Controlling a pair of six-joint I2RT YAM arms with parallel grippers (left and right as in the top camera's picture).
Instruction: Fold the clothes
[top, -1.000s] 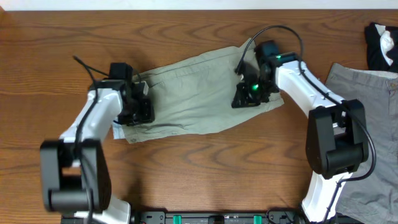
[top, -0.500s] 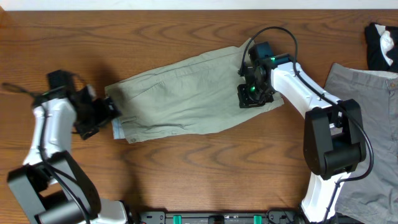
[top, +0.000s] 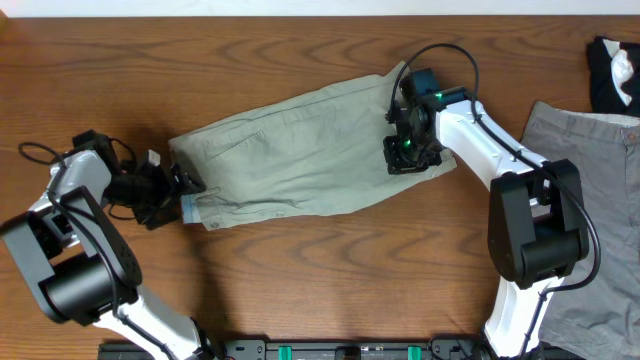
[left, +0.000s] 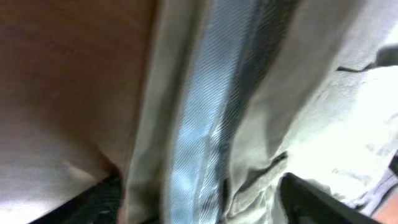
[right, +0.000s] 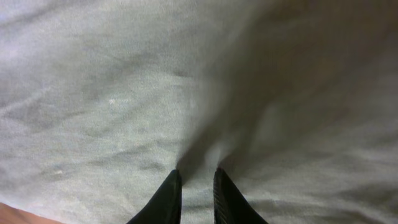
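Seen from above, a brown wooden table (top: 300, 270) holds a pair of pale green shorts (top: 300, 150). The shorts lie flat and slightly slanted, stretched between the two grippers.

A darker pair of grey shorts (top: 590, 200) lies well out past the right gripper (top: 405, 155), on its outer side. A small black-and-white garment (top: 612, 75) sits in the far corner beyond them.

The right gripper presses down on the shorts' right end, its jaws slightly apart with no cloth pinched between them.

The left gripper (top: 178, 185) sits at the shorts' left edge. Its jaws are spread wide and released, and the layered hem with its whitish lining (left: 193, 124) runs between them.
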